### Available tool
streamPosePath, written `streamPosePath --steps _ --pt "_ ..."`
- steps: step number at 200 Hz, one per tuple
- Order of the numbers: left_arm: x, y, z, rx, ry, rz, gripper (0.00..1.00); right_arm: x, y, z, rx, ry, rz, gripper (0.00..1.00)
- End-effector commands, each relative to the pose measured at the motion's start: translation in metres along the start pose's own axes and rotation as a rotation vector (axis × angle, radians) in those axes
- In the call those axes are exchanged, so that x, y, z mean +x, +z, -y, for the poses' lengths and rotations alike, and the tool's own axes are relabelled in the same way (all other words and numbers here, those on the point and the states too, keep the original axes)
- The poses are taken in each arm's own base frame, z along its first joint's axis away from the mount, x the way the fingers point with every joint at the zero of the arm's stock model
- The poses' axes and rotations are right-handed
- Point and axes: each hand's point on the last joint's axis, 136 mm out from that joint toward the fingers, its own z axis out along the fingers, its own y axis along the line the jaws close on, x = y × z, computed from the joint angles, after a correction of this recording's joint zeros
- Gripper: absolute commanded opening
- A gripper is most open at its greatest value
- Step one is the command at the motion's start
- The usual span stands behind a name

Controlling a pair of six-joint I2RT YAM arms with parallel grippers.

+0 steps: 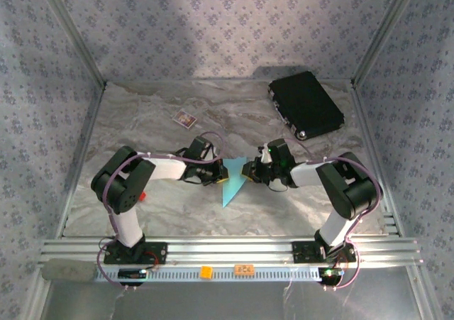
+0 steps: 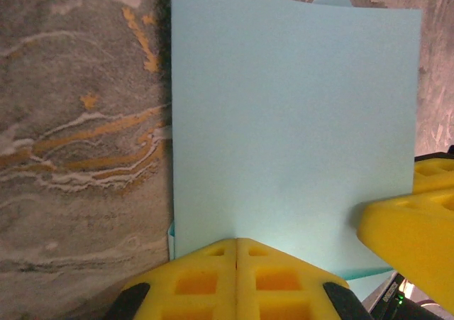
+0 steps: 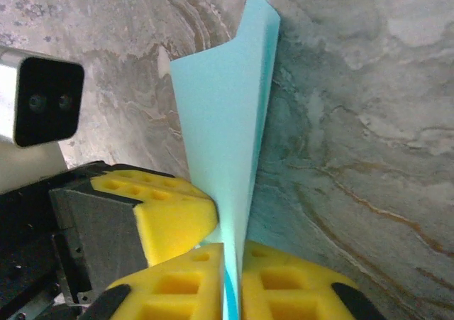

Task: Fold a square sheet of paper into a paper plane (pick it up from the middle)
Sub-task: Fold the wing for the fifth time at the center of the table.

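Two robot arms: one left arm (image 1: 131,181), one right arm (image 1: 347,185). Two grippers: one left gripper (image 2: 236,256), one right gripper (image 3: 233,260). One light-blue sheet of paper (image 1: 233,181). One black case (image 1: 306,104). One small dark card (image 1: 185,118). One marbled table (image 1: 142,132)

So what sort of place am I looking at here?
Probably a robot test cell rather than a home: a left arm and a right arm bolted to an aluminium rail, with patterned backdrop walls boxing in a marble-print tabletop.
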Motion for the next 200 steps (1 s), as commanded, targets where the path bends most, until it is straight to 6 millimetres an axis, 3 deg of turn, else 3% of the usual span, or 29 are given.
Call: streamPosePath --steps 1,37,73,136,200 --pt "-0.01 -0.013 0.012 0.022 0.054 0.062 0.07 0.0 -0.002 0.003 0.021 0.016 -0.004 0.06" --pt "-0.015 -0.036 0.034 0.027 0.183 0.153 0.28 -0.009 -0.011 -0.001 0.023 0.088 0.09 0.0" --pt "0.005 -0.044 0.031 -0.104 0.38 0.197 0.31 -0.015 -0.021 0.003 0.045 0.212 0.195 0.0" --pt "0.048 -0.02 0.032 -0.307 0.72 0.134 0.43 -0.018 -0.024 -0.003 0.036 0.266 0.223 0.0" --pt "0.05 -0.005 0.023 -0.5 0.832 0.151 0.48 -0.018 -0.024 -0.008 0.024 0.263 0.217 0.0"
